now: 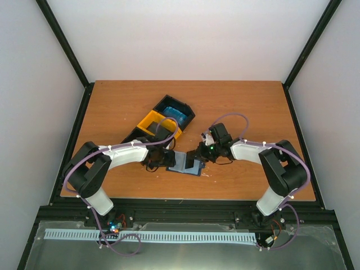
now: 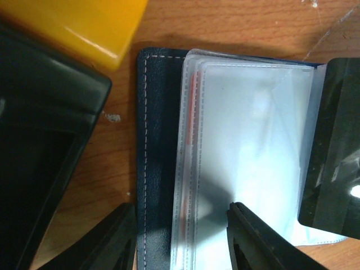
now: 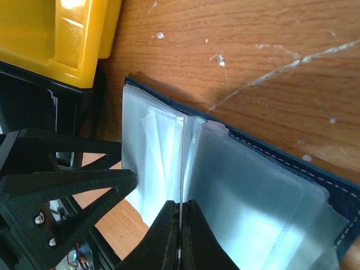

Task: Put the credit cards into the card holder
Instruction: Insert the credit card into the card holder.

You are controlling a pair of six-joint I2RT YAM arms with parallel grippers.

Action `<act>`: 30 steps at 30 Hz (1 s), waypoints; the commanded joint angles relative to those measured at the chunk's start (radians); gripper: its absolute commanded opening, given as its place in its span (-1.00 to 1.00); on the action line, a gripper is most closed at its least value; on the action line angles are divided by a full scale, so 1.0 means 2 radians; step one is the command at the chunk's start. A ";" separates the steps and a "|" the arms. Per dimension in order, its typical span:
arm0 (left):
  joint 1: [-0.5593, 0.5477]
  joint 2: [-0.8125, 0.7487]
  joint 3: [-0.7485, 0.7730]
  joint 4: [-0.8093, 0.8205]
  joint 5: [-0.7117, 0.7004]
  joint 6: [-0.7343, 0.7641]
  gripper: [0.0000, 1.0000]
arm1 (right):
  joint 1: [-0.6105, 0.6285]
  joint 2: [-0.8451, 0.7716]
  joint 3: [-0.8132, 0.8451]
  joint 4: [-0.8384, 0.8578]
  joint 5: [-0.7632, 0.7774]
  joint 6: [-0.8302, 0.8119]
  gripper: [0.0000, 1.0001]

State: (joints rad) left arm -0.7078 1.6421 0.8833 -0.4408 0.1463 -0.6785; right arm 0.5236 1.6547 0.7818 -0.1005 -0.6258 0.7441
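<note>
The navy card holder [image 1: 183, 165] lies open on the table between both arms, its clear plastic sleeves [image 2: 253, 129] fanned out over the stitched cover [image 2: 157, 140]. A thin red card edge [image 2: 194, 93] shows inside the left sleeves; one other credit card, a dark one, is in view. My left gripper [image 2: 183, 236] hovers low over the holder's left side, jaws apart, one finger [image 2: 115, 239] beside the cover and the other [image 2: 250, 239] over the sleeves. My right gripper [image 3: 181, 216] is shut on the dark card [image 3: 163, 146], holding it over the holder.
The black-and-yellow bin [image 1: 162, 121] stands just behind the holder, with a bright blue thing [image 1: 175, 115] in its far section. Its yellow corner [image 2: 84, 28] and black wall [image 2: 39, 129] crowd the left gripper. The left gripper's frame [image 3: 56, 185] sits close to the right fingers.
</note>
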 commanded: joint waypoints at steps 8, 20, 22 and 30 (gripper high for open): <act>-0.004 0.010 0.000 0.000 0.000 -0.003 -0.20 | 0.003 0.025 -0.016 0.073 -0.030 0.020 -0.94; -0.005 0.015 0.001 0.001 0.008 -0.001 -0.31 | 0.004 0.055 -0.021 0.103 -0.045 0.038 -0.95; -0.006 0.014 0.001 0.004 0.011 0.001 -0.31 | 0.004 0.061 -0.021 0.106 -0.046 0.039 -0.94; -0.007 0.013 0.001 0.008 0.020 0.004 -0.25 | 0.014 0.079 -0.027 0.137 -0.050 0.056 -0.94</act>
State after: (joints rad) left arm -0.7090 1.6493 0.8833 -0.4385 0.1501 -0.6788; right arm 0.5266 1.7782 0.7460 0.1444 -0.7380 0.8349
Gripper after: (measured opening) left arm 0.368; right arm 0.031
